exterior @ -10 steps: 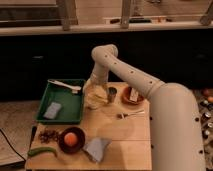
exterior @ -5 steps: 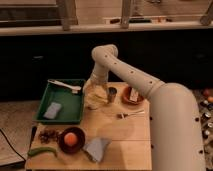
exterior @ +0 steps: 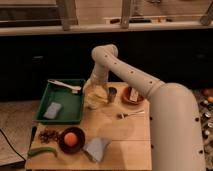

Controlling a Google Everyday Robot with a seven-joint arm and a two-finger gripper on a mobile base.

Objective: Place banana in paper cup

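Note:
The wide cream shape above the wooden table just right of the green tray is my gripper. My gripper (exterior: pixel 95 85) hangs at the end of the white arm that reaches in from the right. A pale yellow shape shows there too. I cannot tell whether it is something held or resting there, or part of the gripper itself.
A small dark metal cup (exterior: pixel 112 94) stands right of the gripper, with a brown bowl (exterior: pixel 131 95) and a fork (exterior: pixel 131 115) beyond. The green tray (exterior: pixel 65 114) holds a white utensil and a sponge. A bowl with an orange (exterior: pixel 71 139), a green pod (exterior: pixel 42 151) and a cloth (exterior: pixel 96 147) lie in front.

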